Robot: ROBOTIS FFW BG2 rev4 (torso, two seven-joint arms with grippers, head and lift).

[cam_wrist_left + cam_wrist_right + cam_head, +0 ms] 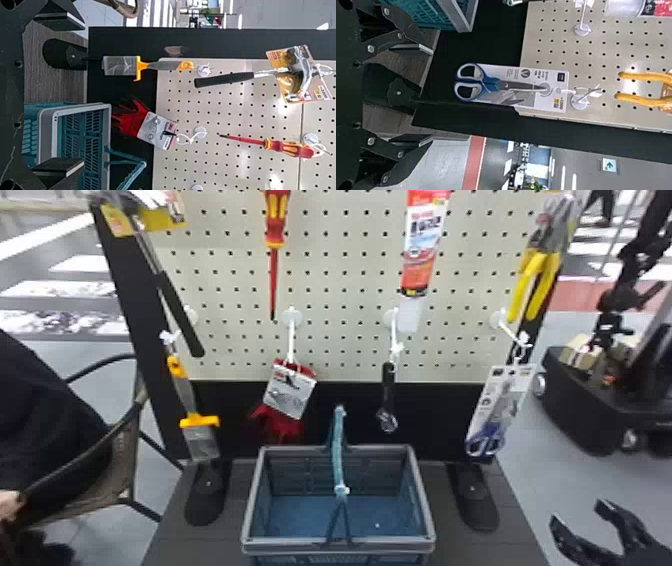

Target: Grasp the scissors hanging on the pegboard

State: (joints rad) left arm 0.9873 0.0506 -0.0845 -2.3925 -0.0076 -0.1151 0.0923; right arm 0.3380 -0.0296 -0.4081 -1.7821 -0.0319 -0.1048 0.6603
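Note:
The scissors (492, 417), with blue handles and on a white card, hang from a white hook low on the right side of the pegboard (345, 285). My right gripper (577, 515) is open at the bottom right, below the scissors and nearer to me, apart from them. In the right wrist view the scissors (494, 85) lie straight ahead of the open right gripper (431, 95), handles toward it, with a gap between. The left gripper (83, 93) is open and holds nothing, facing the board's left part.
A blue basket (250, 510) with an upright handle stands on the dark table under the board. Yellow pliers (535, 280) hang above the scissors, a black tool (387, 400) to their left. Red gloves (132, 120), a scraper (134, 67), a hammer (245, 77) and a screwdriver (273, 144) hang farther left. A black cart (590, 410) stands at right.

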